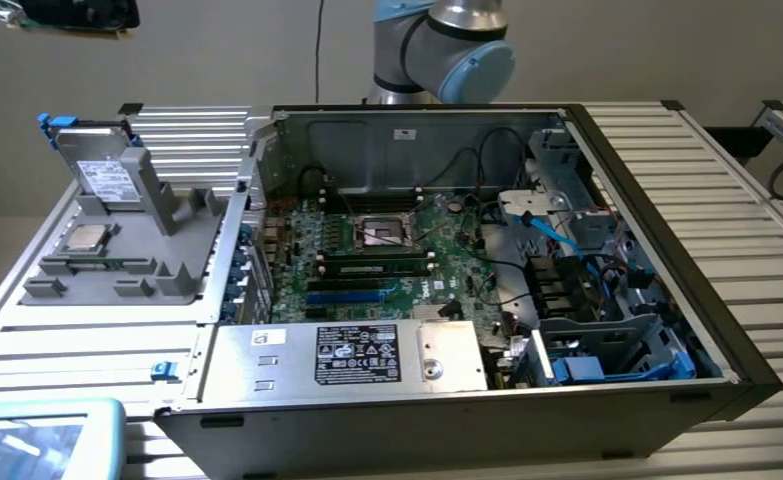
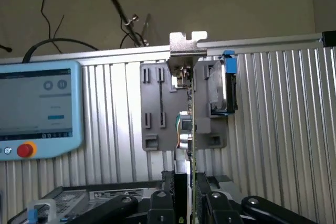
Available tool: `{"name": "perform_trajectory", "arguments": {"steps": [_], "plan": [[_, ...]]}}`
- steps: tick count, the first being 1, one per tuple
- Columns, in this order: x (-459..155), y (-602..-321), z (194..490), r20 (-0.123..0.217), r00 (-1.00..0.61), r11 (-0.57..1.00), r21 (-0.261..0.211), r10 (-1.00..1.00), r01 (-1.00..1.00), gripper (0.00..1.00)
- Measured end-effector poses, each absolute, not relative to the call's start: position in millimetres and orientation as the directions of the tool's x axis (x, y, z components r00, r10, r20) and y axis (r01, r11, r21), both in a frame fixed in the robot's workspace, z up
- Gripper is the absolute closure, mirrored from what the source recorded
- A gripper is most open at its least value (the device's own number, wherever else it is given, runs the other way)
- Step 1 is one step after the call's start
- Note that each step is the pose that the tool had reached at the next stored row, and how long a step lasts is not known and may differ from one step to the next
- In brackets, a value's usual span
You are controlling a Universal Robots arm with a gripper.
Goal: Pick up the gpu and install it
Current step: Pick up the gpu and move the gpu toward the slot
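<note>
Exterior view: the open computer case [image 1: 658, 300] sits mid-table on the slatted table [image 1: 751, 200], with the motherboard [image 1: 364, 250] lying flat inside. A grey fixture [image 1: 138, 240] stands toward the table's edge on the exterior view's left. High above that fixture, at the picture's upper corner, hangs a dark block with a green rim, which looks to be the gpu [image 1: 84, 14], well apart from the case.

Wrist view: the gripper [image 2: 188, 203] is clamped narrowly on the gpu [image 2: 191, 103], seen edge-on. Its silver bracket [image 2: 187, 45] is at the far end from the fingers [image 2: 168, 198]. The grey fixture [image 2: 157, 108] and a teach pendant [image 2: 37, 108] lie beneath on the table.

The card is lifted and installation is not yet done. To do this well:
- Carry the card level over the case wall.
- Point the bracket at the rear wall's slot openings [image 1: 247, 270].
- Line the connector edge up over the blue expansion slots [image 1: 351, 297].
- Descend straight, clear of the memory stick [image 1: 371, 268] and loose cables [image 1: 498, 160].

A tilted entry risks jamming the bracket against the case.
</note>
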State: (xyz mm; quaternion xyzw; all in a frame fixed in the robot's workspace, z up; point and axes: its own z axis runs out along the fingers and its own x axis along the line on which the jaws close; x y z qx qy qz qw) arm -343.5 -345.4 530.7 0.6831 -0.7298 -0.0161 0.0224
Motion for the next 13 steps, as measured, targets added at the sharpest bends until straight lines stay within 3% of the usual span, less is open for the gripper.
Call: {"name": "perform_trajectory", "arguments": {"steps": [5,13], "plan": [[-343.5,-345.4,530.7,0.011,0.02,-0.02,0.054,-1.0,-0.998,0.73],[-343.5,-345.4,530.6,0.011,0.025,-0.025,0.054,-1.0,-0.998,0.73]]}}
